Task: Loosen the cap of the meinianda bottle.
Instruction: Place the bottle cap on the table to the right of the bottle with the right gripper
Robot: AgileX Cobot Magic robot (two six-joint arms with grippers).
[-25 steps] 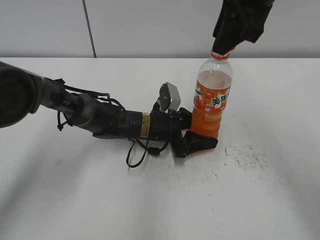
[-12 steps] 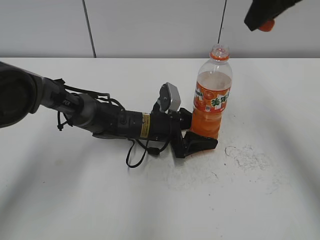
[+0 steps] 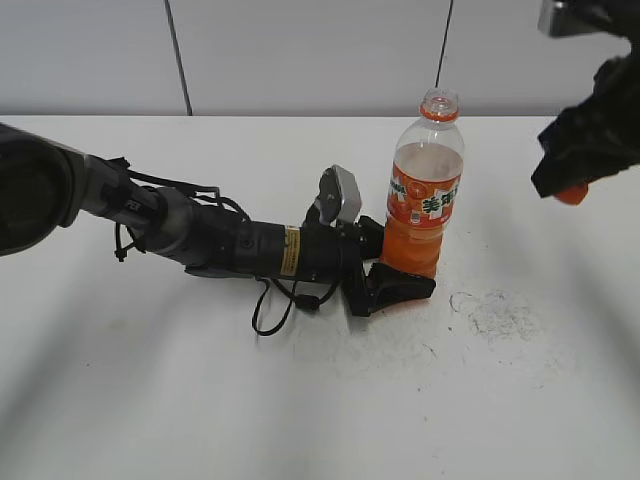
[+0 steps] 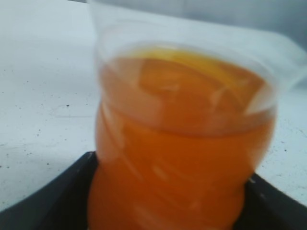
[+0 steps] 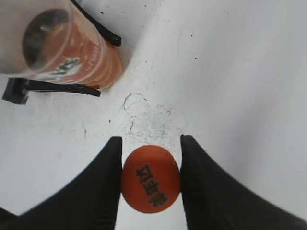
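Note:
The meinianda bottle stands upright on the white table, its neck open, with orange drink and an orange label. My left gripper is shut on the bottle's base; the bottle fills the left wrist view between the black jaws. My right gripper is in the air to the right of the bottle and is shut on the small orange cap. In the right wrist view the cap, printed mark up, sits between the two black fingers, with the bottle at the upper left.
The left arm lies along the table from the left with a loose black cable. Dark scuff marks stain the table to the right of the bottle. A grey wall stands behind the table.
My right gripper lifted the cap off the bottle's neck, went up and right, then came down to the right of the bottle. The left gripper and bottle have not moved.

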